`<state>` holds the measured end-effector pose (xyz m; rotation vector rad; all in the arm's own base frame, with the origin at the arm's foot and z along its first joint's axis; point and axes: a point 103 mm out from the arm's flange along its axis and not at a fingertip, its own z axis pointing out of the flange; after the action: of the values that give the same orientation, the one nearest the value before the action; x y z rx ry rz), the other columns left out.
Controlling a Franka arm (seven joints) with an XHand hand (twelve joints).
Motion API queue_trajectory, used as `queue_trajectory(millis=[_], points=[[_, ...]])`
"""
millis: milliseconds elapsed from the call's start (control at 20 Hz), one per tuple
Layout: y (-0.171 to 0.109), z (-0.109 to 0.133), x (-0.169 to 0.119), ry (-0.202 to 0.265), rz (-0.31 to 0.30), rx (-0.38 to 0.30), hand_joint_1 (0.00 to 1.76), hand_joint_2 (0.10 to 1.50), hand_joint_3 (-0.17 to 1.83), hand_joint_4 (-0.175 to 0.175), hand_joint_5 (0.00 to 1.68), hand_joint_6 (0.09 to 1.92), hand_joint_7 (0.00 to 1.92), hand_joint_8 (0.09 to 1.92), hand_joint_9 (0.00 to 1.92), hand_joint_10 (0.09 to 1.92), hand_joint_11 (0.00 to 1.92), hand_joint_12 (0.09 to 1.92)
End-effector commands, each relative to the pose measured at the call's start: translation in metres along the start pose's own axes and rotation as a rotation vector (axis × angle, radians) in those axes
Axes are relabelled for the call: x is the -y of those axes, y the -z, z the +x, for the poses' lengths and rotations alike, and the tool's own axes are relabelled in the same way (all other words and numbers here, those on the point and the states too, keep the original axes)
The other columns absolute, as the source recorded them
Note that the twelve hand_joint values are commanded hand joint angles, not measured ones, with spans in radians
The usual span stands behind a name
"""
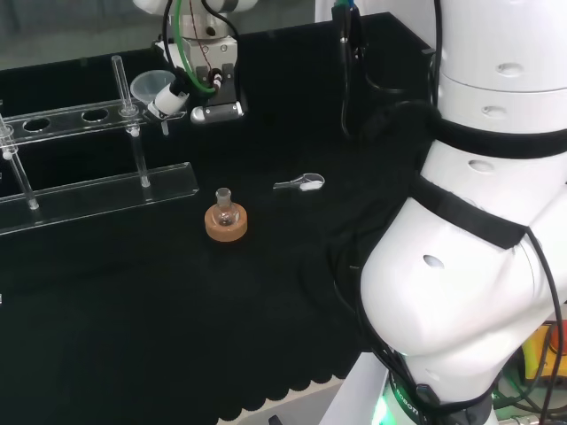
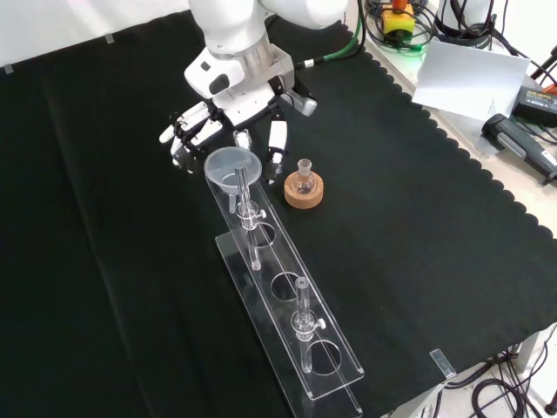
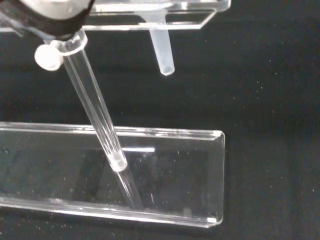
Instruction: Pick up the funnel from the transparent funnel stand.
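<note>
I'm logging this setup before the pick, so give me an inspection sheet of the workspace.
Surface: black cloth, scalloped edge.
Job's things: funnel seated in the end hole of the clear stand.
Clutter: small flask on a cork ring; scoop.
Robot hand: robot hand spread behind the funnel, fingers reaching down beside its bowl, not closed on it.
Cables: green cable along the wrist.
Surroundings: paper and tools off the cloth in the front view.

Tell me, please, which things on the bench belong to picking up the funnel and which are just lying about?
Belong to the job:
- funnel
- transparent funnel stand
- hand, its fingers spread around the funnel

Just lying about:
- small flask on its cork ring
- small scoop on the cloth
</note>
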<state>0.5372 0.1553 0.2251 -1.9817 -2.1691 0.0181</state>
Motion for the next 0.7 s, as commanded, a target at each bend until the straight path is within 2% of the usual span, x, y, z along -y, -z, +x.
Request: queue_trajectory(millis=[50,250,500,700], points=[[0.0078,0.0038,0.0013,0.004,-0.079,-0.054,0.82,0.64,0.21,-0.049,0.0,0.09,0.6,0.24,0.09,0.72,0.0,0.38],[0.0132,0.0048,0.0013,0.011,-0.106,-0.068,0.85,0.58,0.33,-0.042,0.0,0.09,0.63,0.23,0.14,0.7,0.0,0.6],[0.0146,0.0059,0.0008,0.018,-0.124,-0.079,0.88,0.54,0.42,-0.035,0.0,0.09,0.66,0.23,0.18,0.69,0.0,0.7],[0.0118,0.0067,-0.0006,0.017,-0.102,-0.082,0.89,0.53,0.45,-0.031,0.0,0.09,0.68,0.23,0.2,0.69,0.0,0.74]])
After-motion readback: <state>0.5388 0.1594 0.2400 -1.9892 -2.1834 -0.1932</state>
